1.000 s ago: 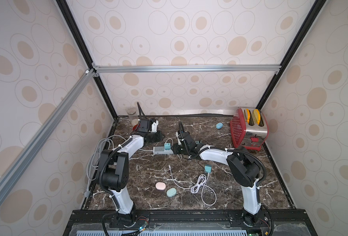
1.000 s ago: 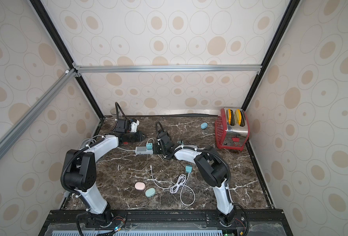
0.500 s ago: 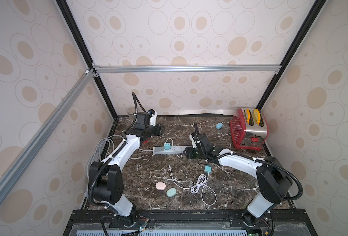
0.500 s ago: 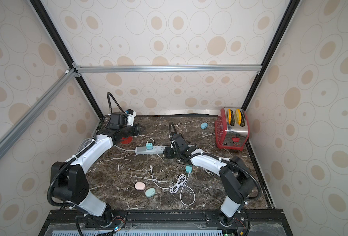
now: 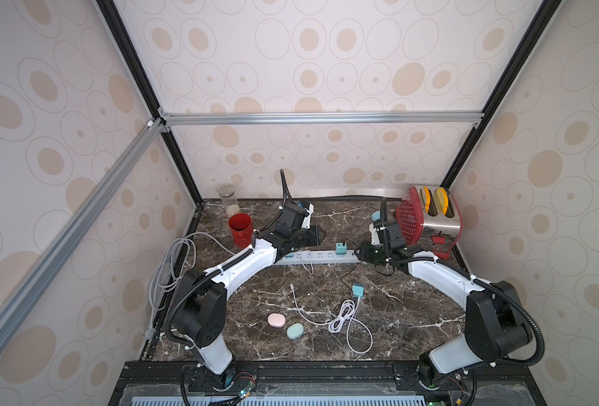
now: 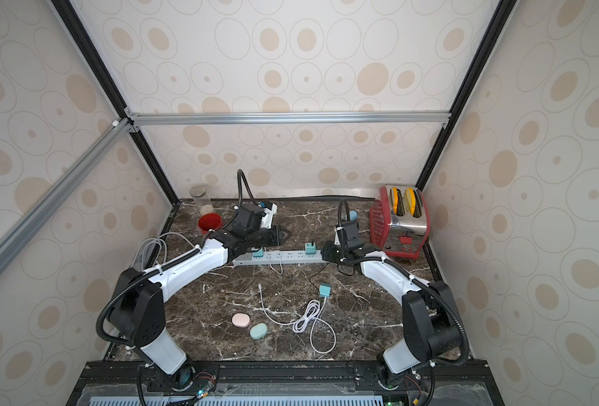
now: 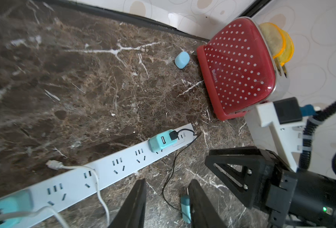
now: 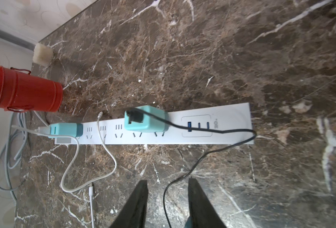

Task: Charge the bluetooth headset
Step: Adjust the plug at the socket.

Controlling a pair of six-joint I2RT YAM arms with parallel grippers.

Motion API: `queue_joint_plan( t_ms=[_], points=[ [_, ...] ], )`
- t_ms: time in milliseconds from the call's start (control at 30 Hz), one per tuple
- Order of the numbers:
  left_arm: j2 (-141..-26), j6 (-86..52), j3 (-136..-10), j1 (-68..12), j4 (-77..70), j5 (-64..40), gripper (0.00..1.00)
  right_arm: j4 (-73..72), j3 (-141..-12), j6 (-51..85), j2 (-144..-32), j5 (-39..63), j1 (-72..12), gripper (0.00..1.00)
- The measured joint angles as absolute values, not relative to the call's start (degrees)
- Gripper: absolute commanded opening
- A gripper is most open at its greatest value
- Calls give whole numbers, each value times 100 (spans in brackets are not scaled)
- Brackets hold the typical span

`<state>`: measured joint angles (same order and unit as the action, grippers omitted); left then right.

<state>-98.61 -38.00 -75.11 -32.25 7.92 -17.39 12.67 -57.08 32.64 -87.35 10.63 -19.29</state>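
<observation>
I see left gripper (image 7: 167,180) and right gripper (image 8: 167,180) parted, empty; charger (image 8: 145,121) plugged in mid-frame; pink headset case (image 5: 276,320), lower centre, looks unconnected.

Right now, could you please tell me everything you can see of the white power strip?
The power strip is a long, white, plastic-looking bar lying flat on the marble table. A row of sockets runs along it, with USB ports set in a panel near one end. A teal adapter carrying a black cable is plugged in next to that panel, and the cable trails over the ports. A second teal plug sits at the opposite end. A white cable drapes across the middle.
</observation>
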Motion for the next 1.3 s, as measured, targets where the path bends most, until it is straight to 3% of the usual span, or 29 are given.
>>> queue_joint_plan(
  t_ms=[233, 700, 1300],
  points=[
    [-10842, -4434, -7846, -3291, 602, -1717, 28, 1007, -5712, 3402, -9249, 1684, -1693, 29],
    [-11498, -4611, -8547, -3332, 517, -1881, 23, 145, -5905, 3850, -9789, 2351, -1664, 38],
    [-11981, -4611, -8770, -3527, 519, -2176, 21, -60, -6101, 3964, -10068, 2410, -1664, 36]
  ],
)
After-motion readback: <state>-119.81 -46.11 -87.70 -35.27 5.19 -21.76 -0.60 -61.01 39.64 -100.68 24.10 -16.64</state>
